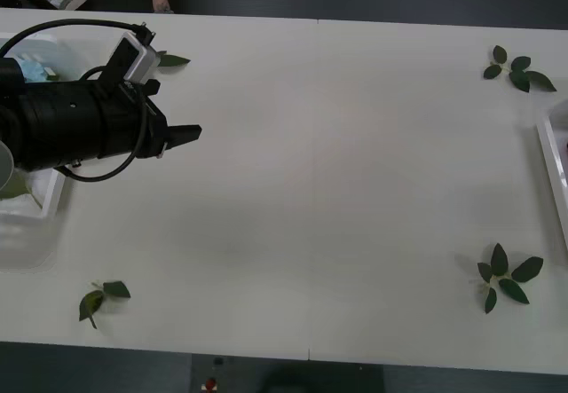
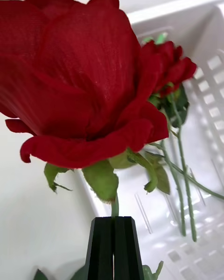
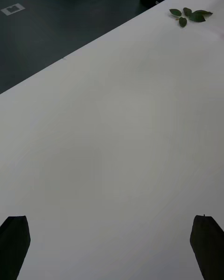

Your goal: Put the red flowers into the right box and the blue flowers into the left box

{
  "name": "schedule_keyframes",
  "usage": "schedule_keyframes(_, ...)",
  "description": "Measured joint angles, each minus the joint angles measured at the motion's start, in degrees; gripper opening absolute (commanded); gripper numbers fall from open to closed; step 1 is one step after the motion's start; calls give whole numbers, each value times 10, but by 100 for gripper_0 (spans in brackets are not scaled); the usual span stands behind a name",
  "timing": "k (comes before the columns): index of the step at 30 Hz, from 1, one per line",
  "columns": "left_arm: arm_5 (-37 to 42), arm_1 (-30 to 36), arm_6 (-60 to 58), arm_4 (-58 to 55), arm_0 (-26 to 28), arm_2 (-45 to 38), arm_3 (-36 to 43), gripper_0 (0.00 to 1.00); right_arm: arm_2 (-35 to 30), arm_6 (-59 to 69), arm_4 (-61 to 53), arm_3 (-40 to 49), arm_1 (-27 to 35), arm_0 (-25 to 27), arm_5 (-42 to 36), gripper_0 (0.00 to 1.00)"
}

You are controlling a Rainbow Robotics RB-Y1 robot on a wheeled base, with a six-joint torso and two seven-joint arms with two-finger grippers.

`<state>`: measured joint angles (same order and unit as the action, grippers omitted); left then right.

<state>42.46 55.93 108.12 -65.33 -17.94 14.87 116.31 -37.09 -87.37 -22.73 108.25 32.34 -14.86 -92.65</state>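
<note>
**Rose pinched by the stem, over the right box — release pending**

Right gripper (image 2: 114, 224): black fingers clenched together on the thin green stem of a red rose (image 2: 79, 74), bloom standing straight out beyond the fingertips. Grip is high on the stem, just below the head.

Just past the held bloom — the right box (image 2: 205, 135), white slatted plastic, with another red rose (image 2: 172, 67) already lying inside, stems trailing along the floor of the tray. The held rose appears to sit over the near wall of the box rather than squarely over its middle; exact overlap hard to judge. In the front view the box shows by its rim (image 1: 555, 167) at the table's edge.

Left gripper (image 1: 182, 132): fingers spread wide, holding nothing, hovering over bare white table (image 3: 112, 135) beside the left box (image 1: 40, 211). A loose leaf sprig (image 3: 189, 15) lies far ahead of it.

Risks, as judged:
- Letting go here could drop the top-heavy bloom across the rim, tipping it back onto the table.
- The thin stem could pivot between the fingers, swinging the head off line.
- Lowering further may press on the rose already inside.
</note>
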Motion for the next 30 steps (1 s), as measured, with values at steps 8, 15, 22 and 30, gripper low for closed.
schedule_keyframes(8, 0, 0, 0, 0, 0, 0, 0, 100, -28, -17, 19, -128, 6, 1, 125, 0)
schedule_keyframes(15, 0, 0, 0, 0, 0, 0, 0, 100, 15, -33, 22, -290, 48, 1, 288, 0)
schedule_keyframes(22, 0, 0, 0, 0, 0, 0, 0, 100, 55, -33, 21, -340, 57, 1, 334, 100)
schedule_keyframes(30, 0, 0, 0, 0, 0, 0, 0, 100, 86, -33, -11, -298, 57, 1, 300, 100)
